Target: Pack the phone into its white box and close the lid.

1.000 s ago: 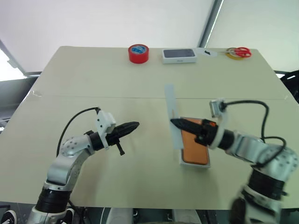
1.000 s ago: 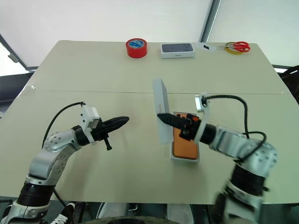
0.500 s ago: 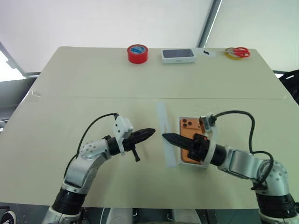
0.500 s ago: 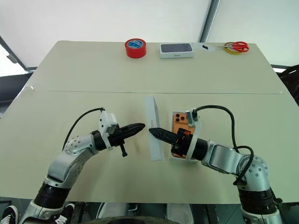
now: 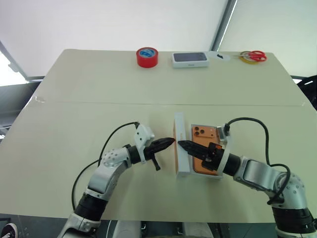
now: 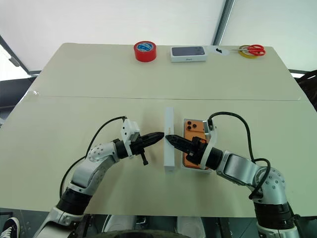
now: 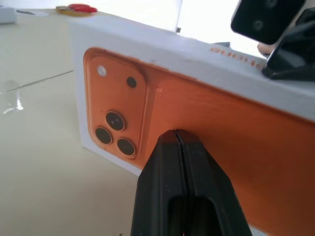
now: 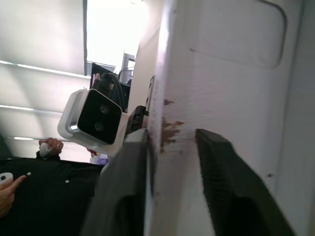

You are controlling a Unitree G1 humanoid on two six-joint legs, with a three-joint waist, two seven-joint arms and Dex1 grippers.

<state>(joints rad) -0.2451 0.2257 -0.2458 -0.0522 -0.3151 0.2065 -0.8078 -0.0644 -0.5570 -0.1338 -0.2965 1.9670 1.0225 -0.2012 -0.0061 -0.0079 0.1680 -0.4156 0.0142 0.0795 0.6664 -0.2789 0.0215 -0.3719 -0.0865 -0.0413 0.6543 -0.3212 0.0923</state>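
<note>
The lid [image 6: 169, 139] stands on its long edge on the table [image 6: 99, 89], just left of the white box [image 6: 197, 167], between the two grippers. The left gripper [image 6: 159, 135], clenched with nothing in it, has its tip against the lid's printed orange outer face. The right gripper [image 6: 168, 139] reaches from the other side, fingers parted astride the lid's top edge, one finger [image 8: 224, 177] on the inner face; a firm grasp cannot be told. The phone [image 6: 193, 144] lies in the white box, lenses up, partly under the right forearm. Both arms reach inward, roughly level. Along the far edge of the beige table lie a red tape roll [image 6: 145, 51], a dark-topped white box [image 6: 188, 53] and red scissors [image 6: 252, 49].
</note>
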